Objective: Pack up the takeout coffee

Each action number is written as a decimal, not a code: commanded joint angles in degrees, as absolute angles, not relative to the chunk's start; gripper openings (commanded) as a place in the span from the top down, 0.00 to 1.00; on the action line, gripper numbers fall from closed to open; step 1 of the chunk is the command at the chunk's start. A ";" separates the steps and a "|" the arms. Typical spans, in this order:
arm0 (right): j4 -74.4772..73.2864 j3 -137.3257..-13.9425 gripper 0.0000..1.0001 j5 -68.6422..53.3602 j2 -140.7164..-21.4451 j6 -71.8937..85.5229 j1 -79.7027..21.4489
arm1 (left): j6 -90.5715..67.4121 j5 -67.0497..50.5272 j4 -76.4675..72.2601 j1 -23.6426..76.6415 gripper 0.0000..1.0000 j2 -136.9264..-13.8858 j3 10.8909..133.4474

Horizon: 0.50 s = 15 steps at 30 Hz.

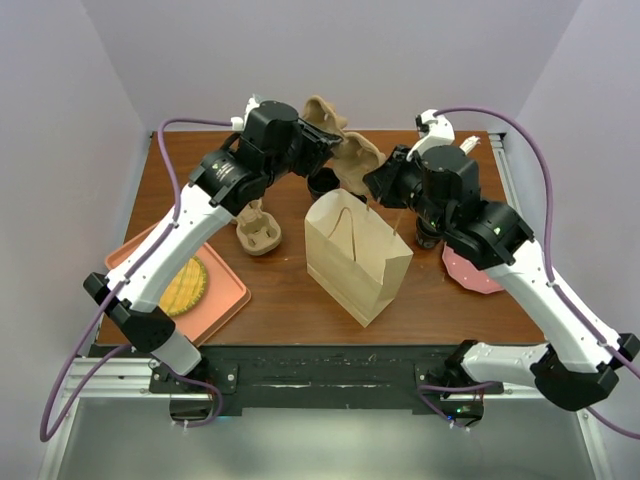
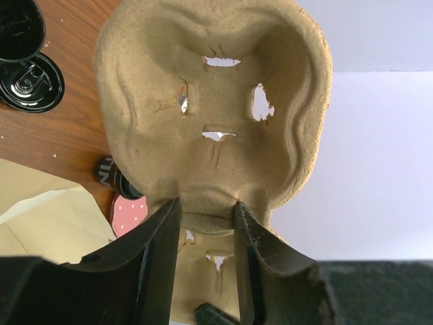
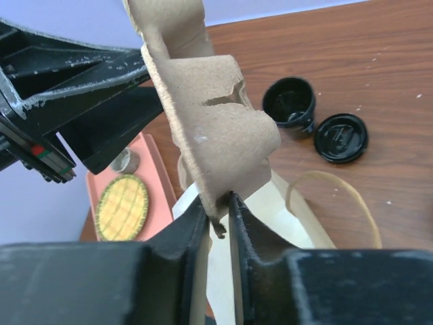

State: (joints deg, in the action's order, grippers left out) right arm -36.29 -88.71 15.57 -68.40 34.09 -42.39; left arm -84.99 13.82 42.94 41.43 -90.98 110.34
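Note:
A brown pulp cup carrier (image 1: 340,145) is held in the air at the back, above the open paper bag (image 1: 355,255). My left gripper (image 2: 206,218) is shut on the narrow middle of the carrier (image 2: 213,101). My right gripper (image 3: 218,211) is shut on an edge of the carrier (image 3: 213,108). The takeout coffee (image 1: 430,236) is a black shape partly hidden under my right arm, beside the pink plate; in the left wrist view only part of it (image 2: 110,176) shows, with white lettering. The lidless black cup (image 3: 289,101) and the loose black lid (image 3: 342,137) sit behind the bag.
A second pulp carrier (image 1: 258,232) sits on the table left of the bag. A pink tray (image 1: 225,295) with a yellow waffle-like round (image 1: 185,285) lies at the front left. A pink dotted plate (image 1: 470,270) lies at the right. The bag's handle (image 3: 331,196) stands up.

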 commanded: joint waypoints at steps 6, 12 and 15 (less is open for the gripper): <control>-36.21 -91.41 1.00 21.88 -68.03 34.63 -43.24 | -81.41 11.44 37.98 41.66 0.68 -87.98 109.16; -37.79 -93.77 1.00 23.73 -68.11 35.77 -43.24 | -70.08 8.27 35.69 41.66 0.36 -85.70 108.46; -39.72 -96.32 1.00 23.29 -68.99 36.21 -43.24 | -66.72 6.77 32.62 41.66 0.00 -82.10 103.99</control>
